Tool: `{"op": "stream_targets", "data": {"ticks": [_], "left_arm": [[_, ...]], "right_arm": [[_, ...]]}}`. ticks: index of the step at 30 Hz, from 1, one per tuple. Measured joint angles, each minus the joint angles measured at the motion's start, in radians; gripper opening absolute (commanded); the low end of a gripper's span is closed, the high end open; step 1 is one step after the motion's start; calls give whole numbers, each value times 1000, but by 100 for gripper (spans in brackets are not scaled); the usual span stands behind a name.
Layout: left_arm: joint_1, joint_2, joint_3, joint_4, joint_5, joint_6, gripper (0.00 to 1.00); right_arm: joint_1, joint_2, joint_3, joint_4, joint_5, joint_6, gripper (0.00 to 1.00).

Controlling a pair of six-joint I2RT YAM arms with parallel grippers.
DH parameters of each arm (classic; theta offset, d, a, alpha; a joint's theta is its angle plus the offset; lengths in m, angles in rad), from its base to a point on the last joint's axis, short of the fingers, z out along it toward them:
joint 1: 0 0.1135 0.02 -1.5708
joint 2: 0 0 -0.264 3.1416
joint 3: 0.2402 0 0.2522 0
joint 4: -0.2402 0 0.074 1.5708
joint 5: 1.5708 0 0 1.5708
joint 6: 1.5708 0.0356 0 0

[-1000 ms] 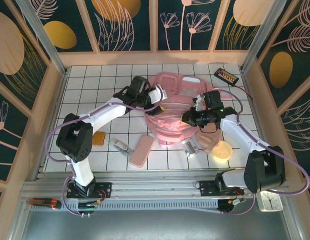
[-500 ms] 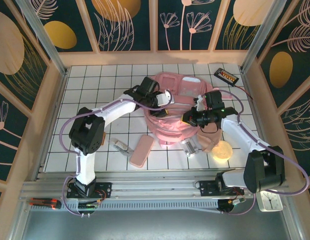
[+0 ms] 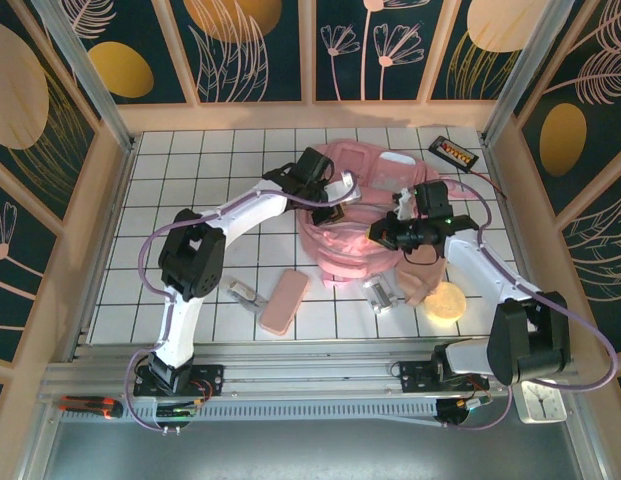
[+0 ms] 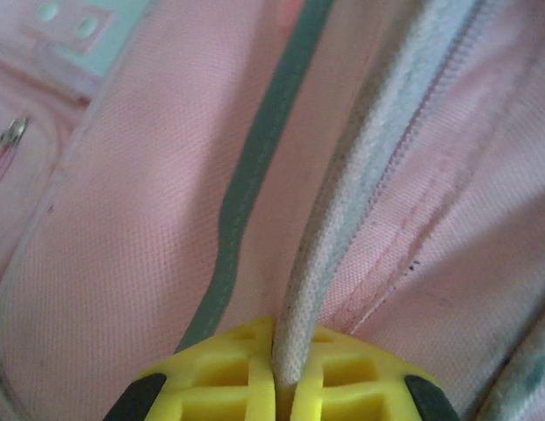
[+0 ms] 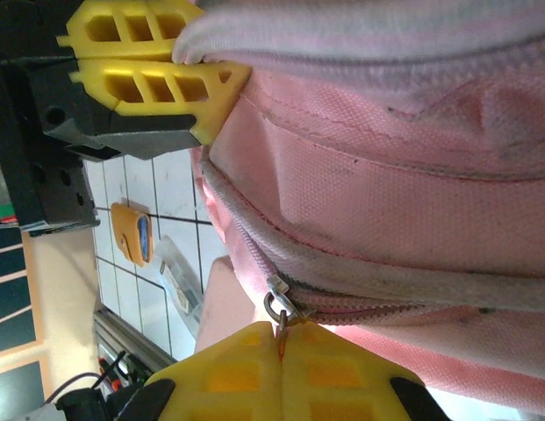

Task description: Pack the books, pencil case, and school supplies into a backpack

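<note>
as it lies now, the backpack (image 3: 335, 255) sits on the tiled table (image 3: 190, 170), mid-width and toward the far side. it is a slumped pink heap whose long axis runs far to near, the near end leaning a touch left. which end is its top i cannot tell from above. a pale piped edge (image 4: 342, 202) beside the zip runs straight away from the left gripper (image 4: 276, 351), whose yellow fingers are clenched on it with no gap showing. the zip pull (image 5: 274, 309), a small metal ring, is pinched at the tips of the right gripper (image 5: 279, 351), clamped just as tight. from the right wrist you can see the left fingers (image 5: 140, 83) biting the fabric edge higher up.

the left arm (image 3: 195, 262) comes up from its near-left base, elbow folded over the table, forearm stretched far-right to the backpack's far-left side. the right arm (image 3: 485, 270) reaches far-left from its near-right base, wrist over the backpack's right half. the two grippers are near each other but apart.

the pencil case (image 3: 283, 302) lies just near-left of the backpack, its length running near to far, tipped slightly right. a silver clip (image 3: 245, 295) lies just left of it, another clip (image 3: 380, 293) by the backpack's near-right edge. a black slab (image 3: 453, 152) sits in the far-right corner.
</note>
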Motion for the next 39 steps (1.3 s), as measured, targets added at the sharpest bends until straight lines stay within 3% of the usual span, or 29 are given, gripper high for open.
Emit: {"op": "stream_targets", "data": {"ticks": [9, 19, 24, 32, 39], "left_arm": [[6, 20, 189, -78, -187, -278, 0], [35, -181, 95, -146, -528, -402, 0], [61, -218, 74, -240, -654, -465, 0], [57, -133, 57, -299, -676, -490, 0], [56, 16, 278, -420, -610, -513, 0]], "right_arm": [[-7, 84, 136, 50, 7, 31, 0], [63, 335, 443, 89, -12, 30, 0], [119, 506, 621, 92, -102, 4, 0], [146, 563, 587, 58, -217, -27, 0], [154, 563, 557, 63, -242, -43, 0]]}}
